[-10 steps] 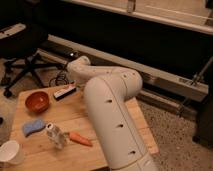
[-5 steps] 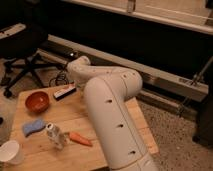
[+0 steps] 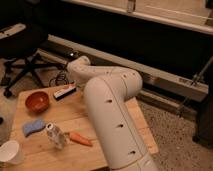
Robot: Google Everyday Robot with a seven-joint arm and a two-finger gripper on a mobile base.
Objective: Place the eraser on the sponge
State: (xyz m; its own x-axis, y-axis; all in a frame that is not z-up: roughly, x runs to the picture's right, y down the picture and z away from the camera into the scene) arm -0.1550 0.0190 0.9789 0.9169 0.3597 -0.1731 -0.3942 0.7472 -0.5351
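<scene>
The eraser (image 3: 65, 92), a flat black block with a light side strip, lies at the table's far edge, right of the red bowl. The light-blue sponge (image 3: 33, 126) rests on the wood at the left, nearer the front, with nothing on it. My white arm (image 3: 107, 105) rises from the lower right and bends toward the far left. The gripper (image 3: 70, 80) at its end hangs just right of the eraser and a little above the table, mostly hidden by the arm.
A red bowl (image 3: 37, 101) sits left of the eraser. A clear bottle (image 3: 55, 135) and an orange carrot (image 3: 80, 139) lie beside the sponge. A white cup (image 3: 10, 152) stands at the front left corner of the wooden table (image 3: 75, 117). An office chair (image 3: 22, 55) stands behind.
</scene>
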